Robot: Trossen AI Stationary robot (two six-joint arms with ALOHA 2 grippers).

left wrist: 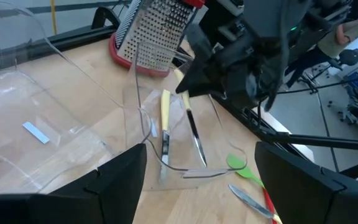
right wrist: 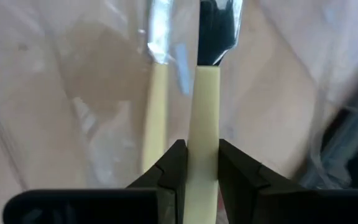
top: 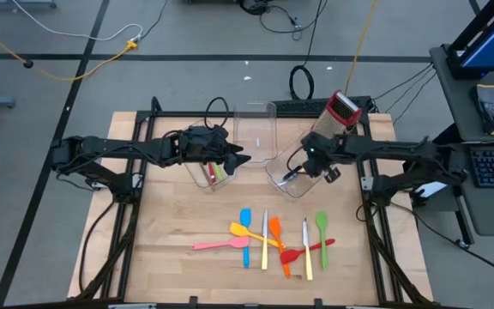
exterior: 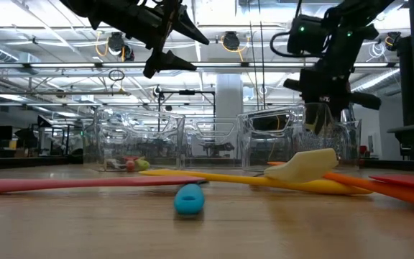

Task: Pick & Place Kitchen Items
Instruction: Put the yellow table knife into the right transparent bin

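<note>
From above, the left gripper [top: 234,160] hangs spread over the left bin [top: 210,174], which holds utensils, while the right gripper [top: 292,174] reaches into the right bin [top: 294,182]; spatulas [top: 264,242] lie on the table [top: 170,215] nearer the front edge. The low view shows a yellow spatula [exterior: 300,169] resting in front of the bins. In the right wrist view the fingers [right wrist: 169,171] pinch a cream-handled utensil [right wrist: 204,130] beside another [right wrist: 155,106] in the bin.

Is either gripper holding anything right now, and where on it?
The right gripper is shut on a cutlery piece, pinching its cream handle, over the right bin. The left gripper is open, holding nothing, above the left bin.
</note>
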